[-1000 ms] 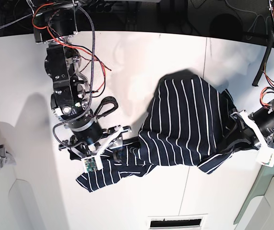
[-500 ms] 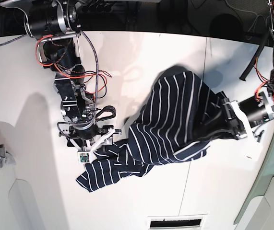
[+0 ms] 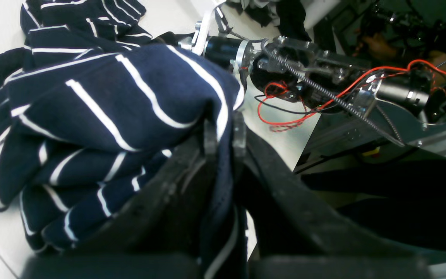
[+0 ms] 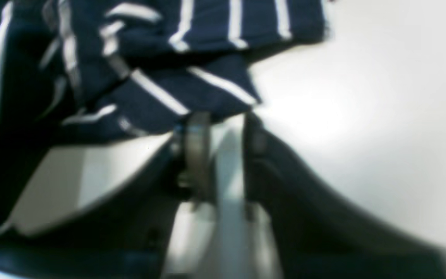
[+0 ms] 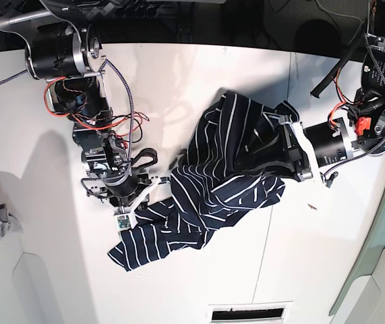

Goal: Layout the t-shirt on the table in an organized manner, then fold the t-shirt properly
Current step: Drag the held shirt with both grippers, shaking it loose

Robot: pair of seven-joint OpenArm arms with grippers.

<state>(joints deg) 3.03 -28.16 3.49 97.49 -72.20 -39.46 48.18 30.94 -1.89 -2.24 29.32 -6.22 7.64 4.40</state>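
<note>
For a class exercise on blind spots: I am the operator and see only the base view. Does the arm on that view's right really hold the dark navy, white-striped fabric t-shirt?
Observer: Yes. In the left wrist view the left gripper is shut on a fold of the dark navy, white-striped fabric t-shirt, with cloth pinched between its fingers.
Operator: And the other arm's gripper?
Observer: The right wrist view shows the right gripper with its tips at the shirt's edge. The flat white table shows through the gap between its fingers.
Operator: Has it caught any cloth?
Observer: No cloth shows lower in that gap. At the tips the picture is too blurred to tell.
</note>
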